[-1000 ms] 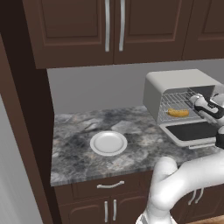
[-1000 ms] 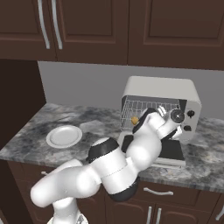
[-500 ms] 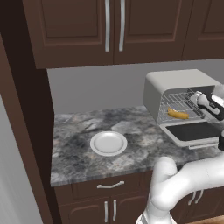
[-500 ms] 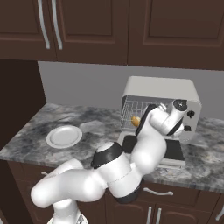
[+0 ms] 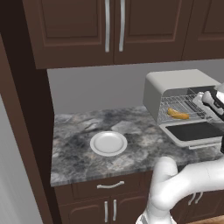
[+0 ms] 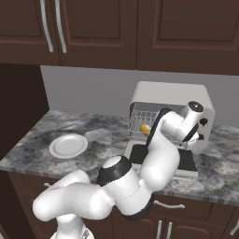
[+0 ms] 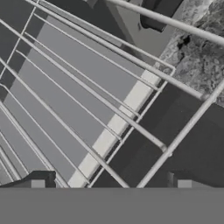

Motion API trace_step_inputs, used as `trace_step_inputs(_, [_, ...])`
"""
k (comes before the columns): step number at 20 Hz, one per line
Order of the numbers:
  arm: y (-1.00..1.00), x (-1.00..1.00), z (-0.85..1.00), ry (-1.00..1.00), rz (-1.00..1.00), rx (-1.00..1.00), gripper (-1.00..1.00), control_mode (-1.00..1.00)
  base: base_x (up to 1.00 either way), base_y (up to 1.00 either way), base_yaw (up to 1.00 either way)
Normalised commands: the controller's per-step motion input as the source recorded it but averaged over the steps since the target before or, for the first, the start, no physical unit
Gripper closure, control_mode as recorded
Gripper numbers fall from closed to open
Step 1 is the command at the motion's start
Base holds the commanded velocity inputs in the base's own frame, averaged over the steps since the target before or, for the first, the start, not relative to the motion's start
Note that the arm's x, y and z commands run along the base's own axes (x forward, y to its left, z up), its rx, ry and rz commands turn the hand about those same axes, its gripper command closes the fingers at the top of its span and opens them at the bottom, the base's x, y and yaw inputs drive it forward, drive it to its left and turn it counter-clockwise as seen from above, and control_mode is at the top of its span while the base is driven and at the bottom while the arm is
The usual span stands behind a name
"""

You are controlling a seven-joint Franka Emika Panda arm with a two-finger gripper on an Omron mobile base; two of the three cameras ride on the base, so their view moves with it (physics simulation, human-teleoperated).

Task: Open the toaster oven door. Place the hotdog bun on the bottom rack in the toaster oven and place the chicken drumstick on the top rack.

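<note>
Standing at the back right corner of the table (image 5: 83, 148), the toaster oven (image 5: 183, 83) has its door (image 5: 194, 131) folded down flat toward the front edge. The hotdog bun (image 5: 178, 114) lies on a wire rack (image 5: 181, 107) inside the cavity, toward its left side; in the right base view the same bun (image 6: 145, 129) shows as a small yellow shape behind the arm's forearm. Which of the two racks carries it cannot be told with certainty from these views.

The jaws (image 7: 112, 186) are at the oven mouth, to the right of the bun and apart from it in the left base view. In the hand view the two dark fingertips (image 7: 39, 180) stand wide apart with nothing between them; beyond them run the rack wires (image 7: 87, 109) and the dark glass of the lowered door. The bun is outside the span of the jaws in that view, and no chicken drumstick is gripped.

A white plate (image 5: 108, 143) sits near the middle of the table, well apart from the oven, with nothing on it.

Dark wooden cabinets (image 5: 113, 26) hang above the table.
</note>
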Motion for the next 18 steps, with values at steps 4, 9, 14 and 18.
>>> trace_step_inputs(4, [0.00, -0.74, -0.94, 0.14, 0.03, 0.00, -1.00, -1.00, 0.00, 0.00, 0.00])
trace_step_inputs(9, [0.00, -0.94, -0.99, 0.10, 0.01, 0.00, -1.00, -1.00, 0.00, 0.00, 0.00])
trace_step_inputs(14, [0.00, -1.00, -1.00, 0.06, 0.00, 0.00, -1.00, -1.00, 0.00, 0.00, 0.00])
trace_step_inputs(18, [0.00, -1.00, -1.00, 0.07, 0.00, 0.00, -1.00, -1.00, 0.00, 0.00, 0.00])
